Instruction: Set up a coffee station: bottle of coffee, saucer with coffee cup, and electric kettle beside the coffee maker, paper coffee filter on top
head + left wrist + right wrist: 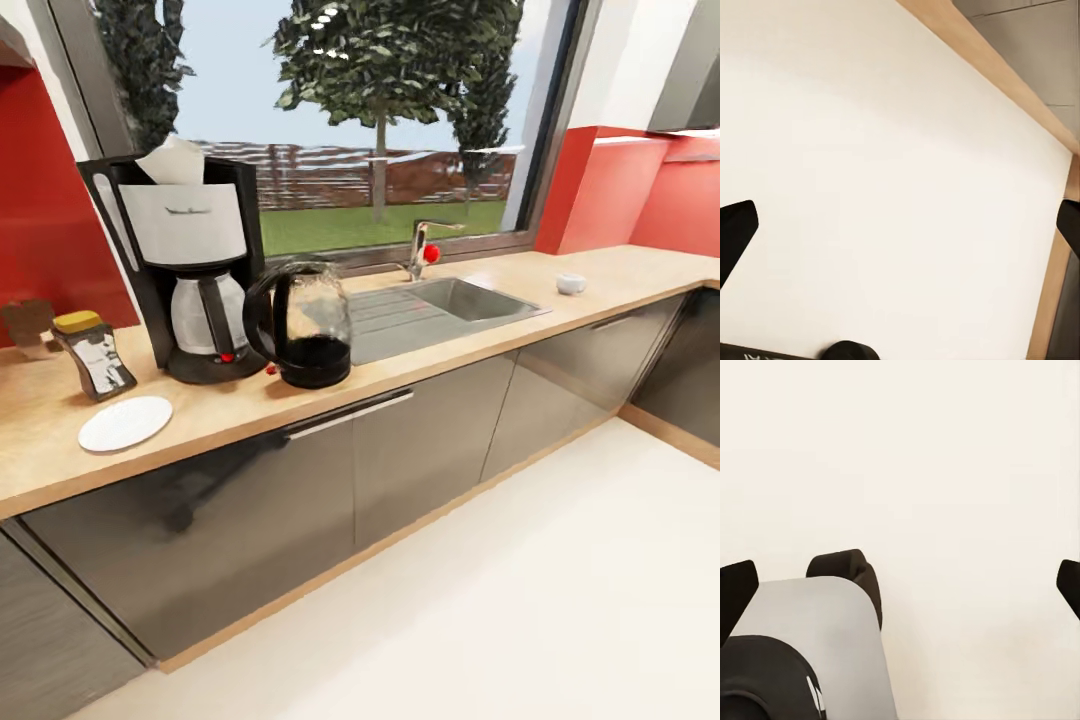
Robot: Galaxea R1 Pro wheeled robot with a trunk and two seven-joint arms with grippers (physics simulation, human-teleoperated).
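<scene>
head view: coffee maker (190, 270) stands upright on the light wood counter (420, 345), toward its left end, against the red back panel (45, 220). paper coffee filter (172, 162) sits on top of the machine, white point sticking up. electric kettle (300, 325) just beside the machine on the sink side, near the counter's front edge, dark liquid in its lower part. bottle of coffee (93, 353) on the other side of the machine, yellow lid, leaning a little. saucer (125, 423) lies flat in front of the bottle, close to the counter's front edge, bare. small tan box (30, 325) behind the bottle by the red panel. coffee cup (571, 283) sits well apart from the group, past the sink (470, 300), toward the far right of the counter. tap (425, 245) with red knob behind the sink, window (350, 120) above it. grey cabinet fronts (400, 440) below, pale floor (520, 600) in front.

left wrist view: left gripper (900, 232) points at the pale floor, a wood plinth strip (990, 64) along the cabinet base; fingers (735, 232) wide apart, holding nothing.

right wrist view: right gripper (900, 589) over pale floor, part of the robot's grey and black body (810, 652) below it; fingers (735, 589) wide apart, holding nothing.
</scene>
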